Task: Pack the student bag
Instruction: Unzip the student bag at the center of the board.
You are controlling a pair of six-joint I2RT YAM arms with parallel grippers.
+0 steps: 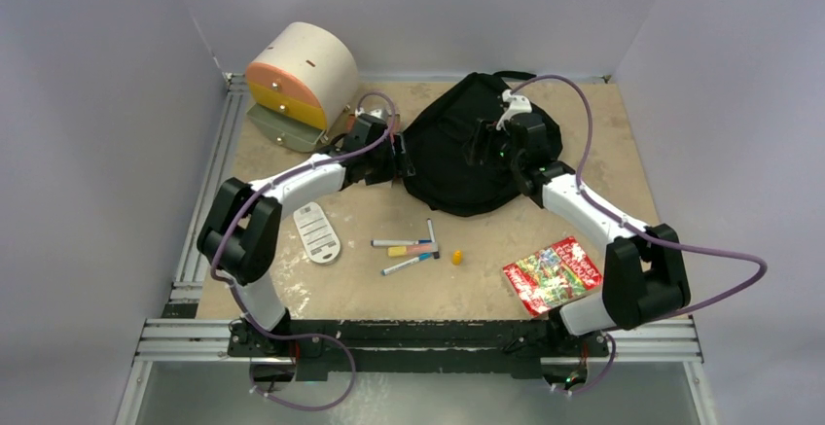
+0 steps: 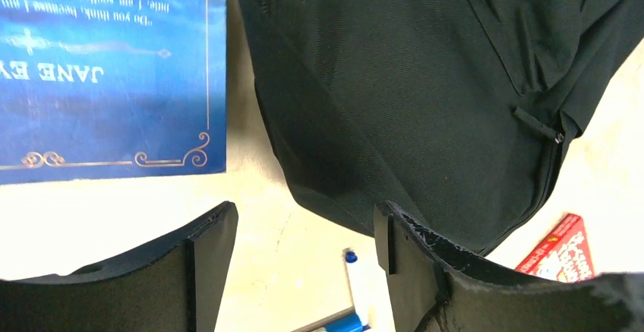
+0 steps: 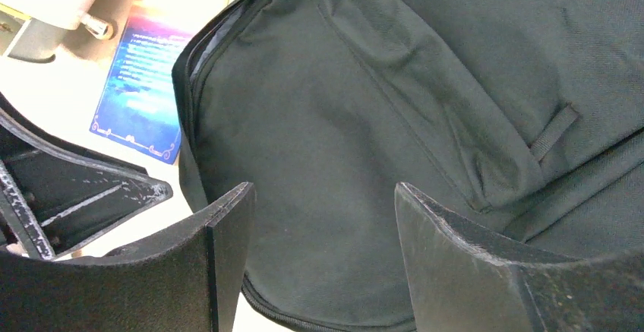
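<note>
Right now we have the bag [image 1: 472, 148] slumped toward the back of the table [image 1: 370, 294], between our two arms. Our left gripper [image 2: 304, 229] hovers at the bag's left edge with the jaws wide apart and nothing between them. Our right gripper [image 3: 323, 195] hangs over the front panel, equally wide and equally empty. Whether either finger touches the cloth we cannot tell.

We judge the bag to be light, limp and woven rather than slippery. It will fold and sag wherever we lift it, and a pinch on the flat panel would likely only gather a wrinkle. Better holds look to be the rim [image 3: 199, 58] of what seems the opening, along the left side by the zipper track, or the small loop [image 3: 554, 131] on the front. One gripper could lift that rim and keep the mouth agape while the other feeds things in.

A blue book [image 2: 106, 66] lies just beside the bag's left edge. Markers [image 1: 409, 250] and a red booklet [image 1: 552, 272] wait nearer us.
</note>
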